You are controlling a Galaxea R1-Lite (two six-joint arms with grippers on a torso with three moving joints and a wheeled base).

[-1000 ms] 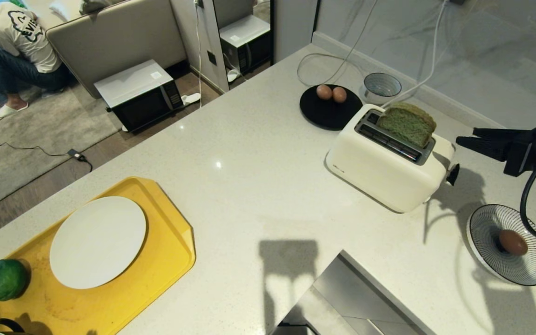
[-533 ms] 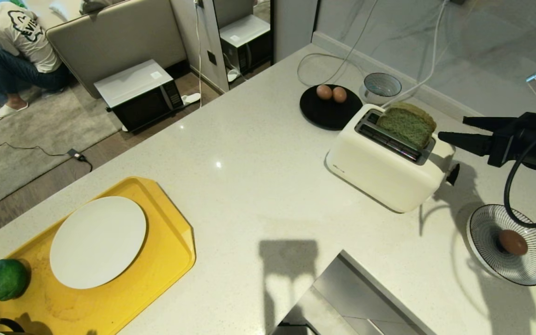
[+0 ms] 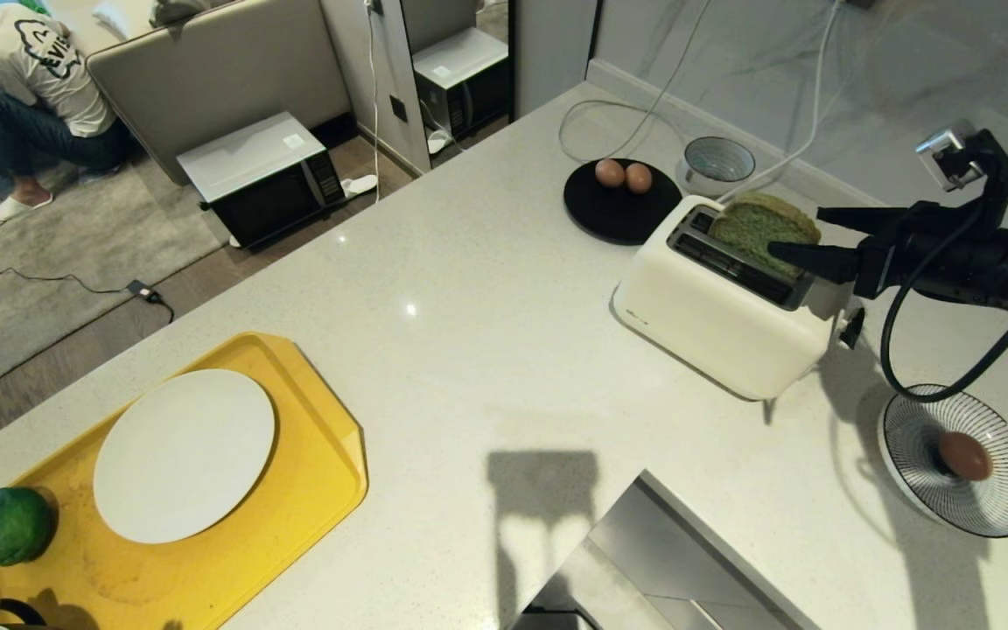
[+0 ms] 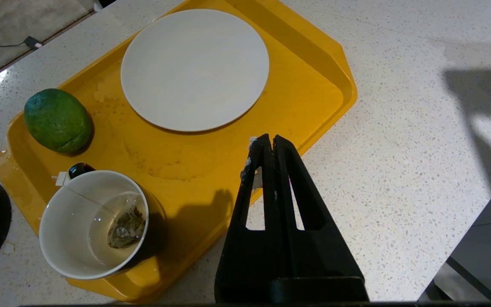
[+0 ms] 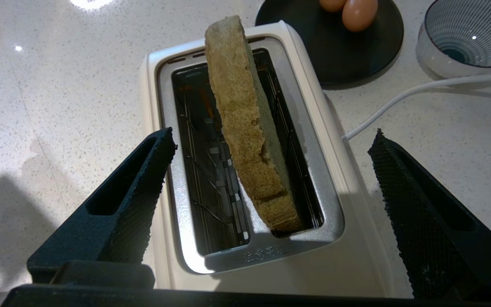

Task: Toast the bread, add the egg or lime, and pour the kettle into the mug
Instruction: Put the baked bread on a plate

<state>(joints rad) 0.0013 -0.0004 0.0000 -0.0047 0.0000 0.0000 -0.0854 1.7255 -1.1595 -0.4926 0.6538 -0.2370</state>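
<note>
The bread (image 5: 245, 128) stood tall in the toaster (image 3: 723, 324), leaning across its slot. The right gripper (image 5: 271, 170) hung over it with jaws spread wide, one on each side of the slice; closing squarely on the flat faces, not the crust, would probably lift it cleanly. A second earlier that gripper was off to the side of the toaster. The left gripper (image 4: 269, 143) stayed shut above the tray (image 4: 322, 81).

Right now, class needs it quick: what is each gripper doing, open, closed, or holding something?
Left gripper: closed, empty, above the yellow tray.
Right gripper: open, empty, either side of the bread in the toaster.
</note>
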